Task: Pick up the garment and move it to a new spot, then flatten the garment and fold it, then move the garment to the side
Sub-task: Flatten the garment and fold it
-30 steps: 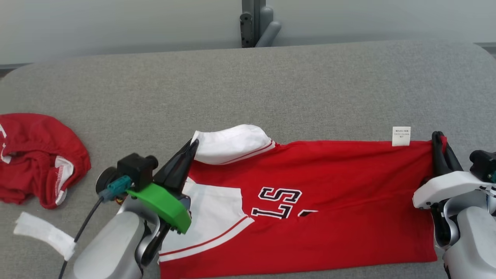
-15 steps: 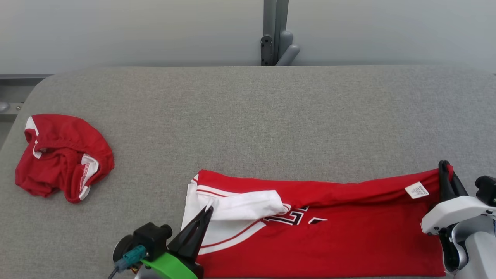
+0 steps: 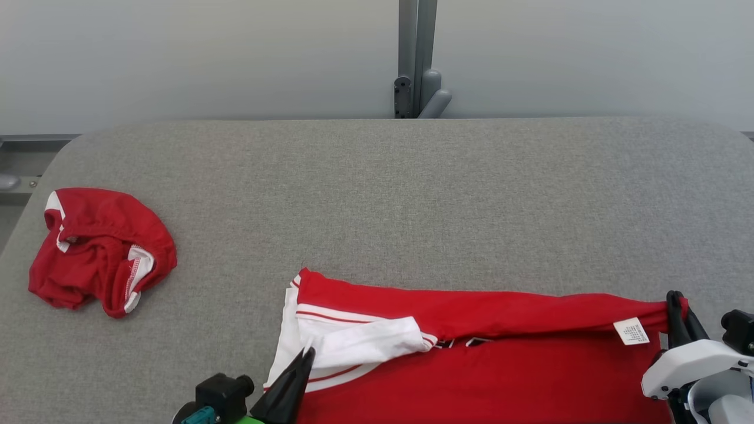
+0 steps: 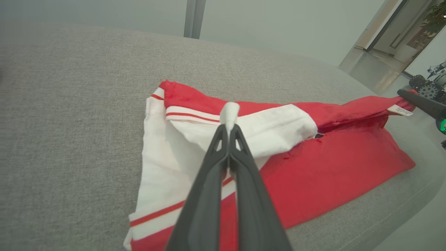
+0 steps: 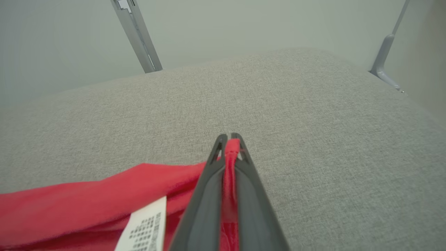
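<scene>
The garment (image 3: pixel 500 365) is a red jersey with white sleeves, lying across the near edge of the grey table (image 3: pixel 377 194), its far edge folded toward me. My left gripper (image 3: pixel 306 353) is shut on the white sleeve at the garment's left end; in the left wrist view the garment (image 4: pixel 313 164) has a tuft of its white cloth pinched in the left gripper (image 4: pixel 229 126). My right gripper (image 3: pixel 676 297) is shut on the red hem corner at the right end, beside a white care label (image 3: pixel 630 331). The right wrist view has red cloth clamped in the right gripper (image 5: pixel 229 136).
A second red and white garment (image 3: pixel 100 253) lies crumpled at the table's left side. A grey post (image 3: pixel 415 59) stands behind the table's far edge against a pale wall. The table's rounded right corner (image 5: pixel 400 104) lies well beyond my right gripper.
Both grippers have drawn the garment's far edge back toward me, folding it over the lettering, which is almost covered now. The camera has tilted up, so the whole scene sits lower in the picture.
</scene>
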